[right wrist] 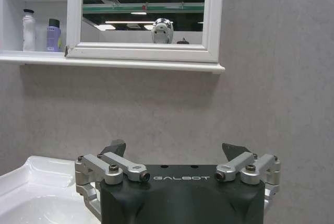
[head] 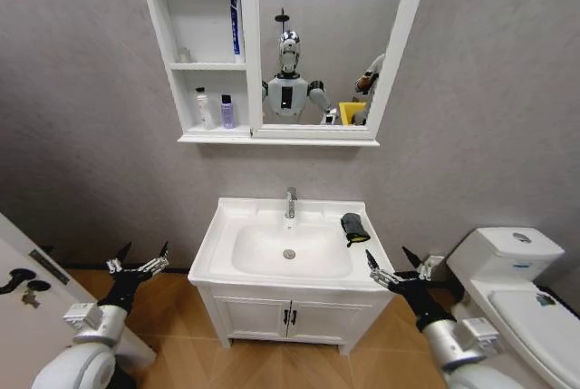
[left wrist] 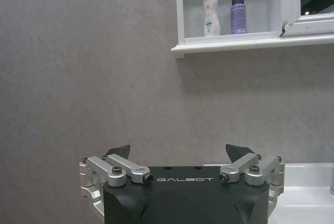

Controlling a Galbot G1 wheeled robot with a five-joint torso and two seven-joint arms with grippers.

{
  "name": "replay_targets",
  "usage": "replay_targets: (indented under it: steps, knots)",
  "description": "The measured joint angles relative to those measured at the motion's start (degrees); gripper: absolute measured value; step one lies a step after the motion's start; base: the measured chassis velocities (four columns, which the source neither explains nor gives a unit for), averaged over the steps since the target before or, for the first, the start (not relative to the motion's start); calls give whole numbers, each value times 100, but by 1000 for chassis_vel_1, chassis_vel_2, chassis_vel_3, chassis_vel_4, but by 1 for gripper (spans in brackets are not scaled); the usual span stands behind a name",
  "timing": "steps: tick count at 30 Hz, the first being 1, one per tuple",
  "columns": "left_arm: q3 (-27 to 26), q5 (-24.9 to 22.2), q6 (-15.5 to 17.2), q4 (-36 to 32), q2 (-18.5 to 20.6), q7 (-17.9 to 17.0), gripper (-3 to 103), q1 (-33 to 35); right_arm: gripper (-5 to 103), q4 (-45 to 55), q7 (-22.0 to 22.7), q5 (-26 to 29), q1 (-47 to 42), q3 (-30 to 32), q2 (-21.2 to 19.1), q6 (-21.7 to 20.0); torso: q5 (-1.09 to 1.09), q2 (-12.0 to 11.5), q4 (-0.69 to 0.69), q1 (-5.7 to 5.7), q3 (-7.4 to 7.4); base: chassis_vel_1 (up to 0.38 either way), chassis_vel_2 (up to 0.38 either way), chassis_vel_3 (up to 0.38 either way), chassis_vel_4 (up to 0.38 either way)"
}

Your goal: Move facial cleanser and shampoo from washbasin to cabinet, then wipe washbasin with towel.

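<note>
So the bottle half looks done: the white facial cleanser (head: 205, 108) and purple shampoo (head: 227, 111) are standing side by side on the lowest shelf of the cabinet (head: 205, 134), upper left of the head frame, and the washbasin (head: 288, 248) in the lower middle has no bottles on it. What's left is the wipe, going by how things sit. The towel (head: 354, 228) is bunched up on the basin's right rim, just right of the bowl, untouched. Left hand (head: 139, 265) hangs lower left, beside the basin, fingers spread wide and holding nothing; right hand (head: 396, 267) is lower right, near the basin's corner, also wide and empty. The head view has the towel, while the wrist views get the bottles closer up, black cap on the cleanser and dark cap on the shampoo.
</note>
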Motion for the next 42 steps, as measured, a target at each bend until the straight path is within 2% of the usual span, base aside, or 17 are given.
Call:
replay_targets:
  steps: [5,6,7,9,15,17,23,29,42]
  knots:
    - [0,0,0,0,0,0,100,0,100,201,131,-38,-90,61,384,-109,0,0,0,-1,0,0,0,0,0]
    - [0,0,0,0,0,0,100,0,100,304,285,-86,-115,71,636,-156,1,0,0,-1,0,0,0,0,0]
    - [0,0,0,0,0,0,100,0,100,304,285,-86,-115,71,636,-156,1,0,0,-1,0,0,0,0,0]
    - [0,0,0,0,0,0,100,0,100,396,430,-150,-156,112,936,-193,0,0,0,0,0,0,0,0,0]
    - [0,0,0,0,0,0,100,0,100,417,551,-278,-220,131,1186,-190,0,0,0,0,0,0,0,0,0]
    - [0,0,1,0,0,0,100,0,100,298,600,-520,-235,108,1308,-96,0,0,0,0,0,0,0,0,0]
    - [0,0,1,0,0,0,100,0,100,133,611,-683,-285,61,1429,59,0,0,0,0,0,0,0,0,0]
    - [0,0,0,0,0,0,100,0,100,165,703,-614,-307,-70,1416,-98,0,-1,1,-1,0,0,0,0,0]
    - [0,0,0,0,0,0,100,0,100,171,718,-589,-296,-83,1403,-117,0,0,0,0,0,0,0,0,0]
